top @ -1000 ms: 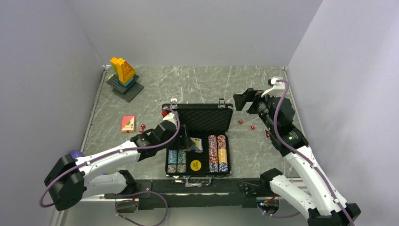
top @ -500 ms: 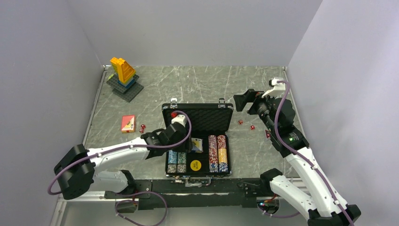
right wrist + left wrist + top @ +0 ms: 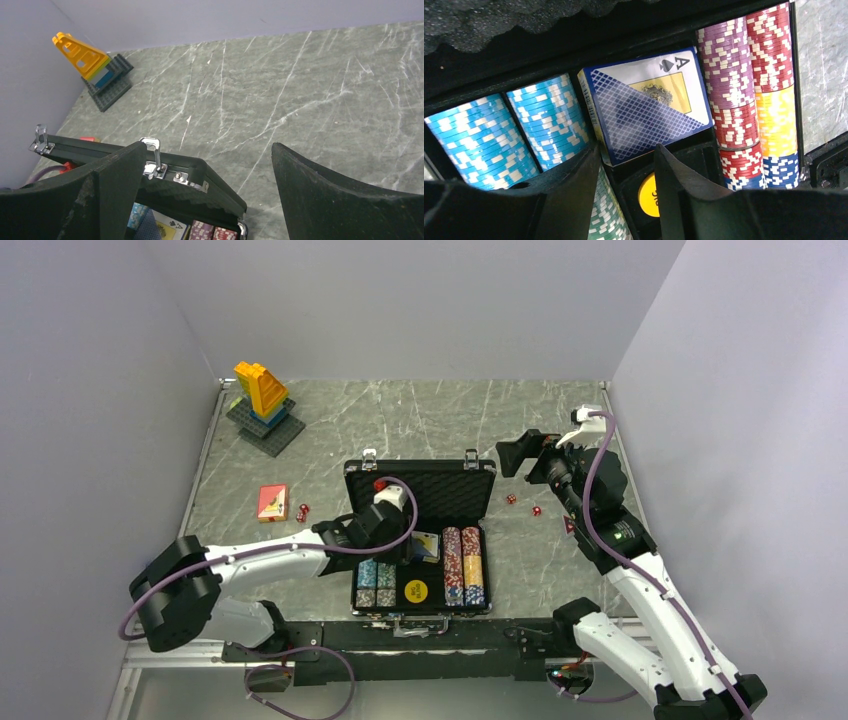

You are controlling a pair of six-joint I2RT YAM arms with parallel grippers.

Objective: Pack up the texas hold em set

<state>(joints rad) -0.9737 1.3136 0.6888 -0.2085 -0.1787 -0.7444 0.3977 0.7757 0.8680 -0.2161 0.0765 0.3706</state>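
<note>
Left gripper (image 3: 626, 150) slides right across case (image 3: 430, 490), jaws narrowing yet apart, seemingly empty (view cramped). Blue card deck (image 3: 644, 107) now lies tilted in middle slot between chip rows (image 3: 734, 75). Right gripper (image 3: 208, 146) gaping, idle. Red deck (image 3: 272, 502), dice (image 3: 302, 510) still on table (image 3: 420, 420): packing unfinished.

I see: foam (image 3: 499, 20) matt, rough egg-crate | latches (image 3: 152, 170) shiny metal | chips (image 3: 544, 120) glossy plastic | deck (image 3: 644, 110) smooth glossy card | desk (image 3: 300, 75) matt marbled stone-look | bricks (image 3: 82, 55) smooth plastic
</note>
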